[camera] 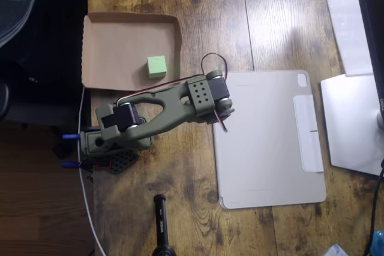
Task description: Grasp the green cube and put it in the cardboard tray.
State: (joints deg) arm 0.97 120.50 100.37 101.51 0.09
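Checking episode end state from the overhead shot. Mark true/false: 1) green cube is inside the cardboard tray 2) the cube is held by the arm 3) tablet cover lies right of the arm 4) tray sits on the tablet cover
1) True: the green cube rests on the floor of the cardboard tray.
2) False: the cube lies free, apart from the arm.
3) True: the tablet cover lies right of the arm.
4) False: the tray sits on the wooden table, left of the cover.
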